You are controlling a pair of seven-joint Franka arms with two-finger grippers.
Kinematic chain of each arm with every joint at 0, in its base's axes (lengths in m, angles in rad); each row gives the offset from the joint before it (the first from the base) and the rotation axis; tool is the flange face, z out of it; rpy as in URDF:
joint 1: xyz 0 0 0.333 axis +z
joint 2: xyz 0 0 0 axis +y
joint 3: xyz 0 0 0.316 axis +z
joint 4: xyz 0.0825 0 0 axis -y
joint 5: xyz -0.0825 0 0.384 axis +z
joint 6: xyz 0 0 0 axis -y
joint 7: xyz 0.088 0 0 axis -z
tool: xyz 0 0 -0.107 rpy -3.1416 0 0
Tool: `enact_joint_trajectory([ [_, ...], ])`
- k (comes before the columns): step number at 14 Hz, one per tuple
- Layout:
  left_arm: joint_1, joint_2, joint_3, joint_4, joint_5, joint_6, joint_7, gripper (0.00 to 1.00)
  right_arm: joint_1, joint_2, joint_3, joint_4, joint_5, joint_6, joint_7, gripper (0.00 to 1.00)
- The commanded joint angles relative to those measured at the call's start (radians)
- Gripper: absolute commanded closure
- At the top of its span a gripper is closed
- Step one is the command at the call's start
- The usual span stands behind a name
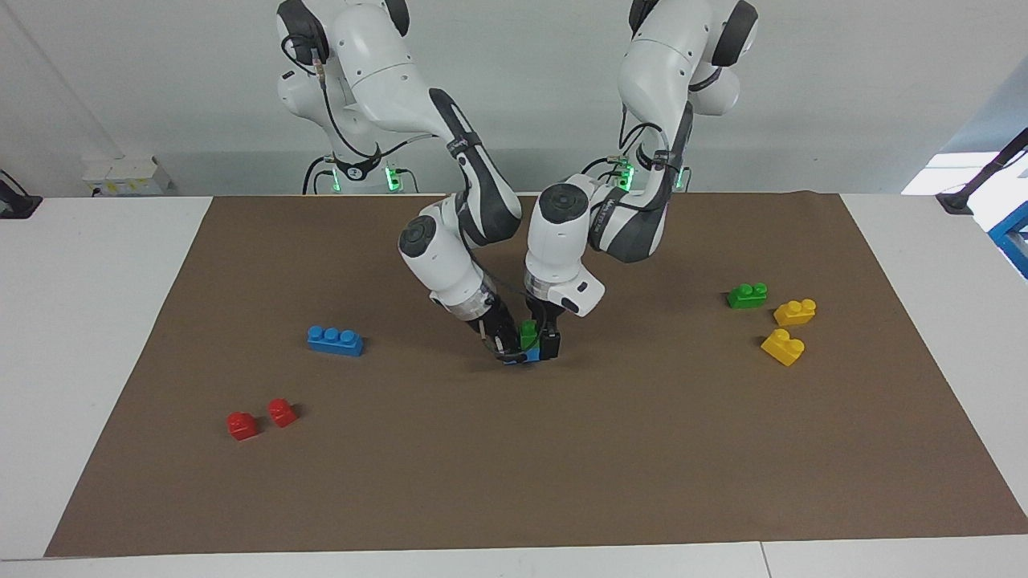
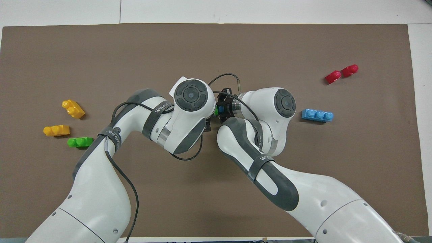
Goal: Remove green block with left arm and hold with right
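Observation:
A green block [image 1: 528,332] sits on a small blue brick [image 1: 528,356] at the middle of the brown mat [image 1: 514,466]. My left gripper [image 1: 540,342] comes down from above and is still open at the green block. My right gripper [image 1: 507,350] reaches in from the right arm's side and is shut on the blue brick under it. In the overhead view only slivers of the green block [image 2: 216,110] and the blue brick [image 2: 221,109] show between the two wrists. The left gripper is hidden there under its own wrist. A second green block [image 1: 746,295] lies toward the left arm's end.
Two yellow bricks [image 1: 795,311] [image 1: 783,346] lie beside the second green block. A blue three-stud brick [image 1: 335,339] lies toward the right arm's end. Two red bricks [image 1: 242,425] [image 1: 282,412] lie farther from the robots than it.

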Motion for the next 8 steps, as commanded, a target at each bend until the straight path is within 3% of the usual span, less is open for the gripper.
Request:
enact_joint_trajectory([
  [1, -0.011, -0.009, 0.011, -0.021, 0.018, 0.021, -0.017, 0.25, -0.005, 0.016, -0.003, 0.011, 0.014, 0.01, -0.035, 1.0],
  [2, -0.014, -0.009, 0.013, -0.021, 0.018, 0.021, -0.016, 0.48, -0.005, 0.016, -0.003, 0.01, 0.014, 0.01, -0.035, 1.0],
  [3, -0.014, -0.009, 0.013, -0.021, 0.02, 0.021, -0.008, 0.83, -0.005, 0.016, -0.003, 0.011, 0.014, 0.011, -0.037, 1.0],
  [4, -0.015, -0.009, 0.013, -0.019, 0.026, 0.021, -0.007, 1.0, -0.006, 0.016, -0.003, 0.011, 0.014, 0.01, -0.037, 1.0],
  [8, -0.011, -0.02, 0.013, -0.007, 0.025, 0.01, -0.007, 1.0, -0.005, 0.016, -0.003, 0.011, 0.014, 0.01, -0.035, 1.0],
])
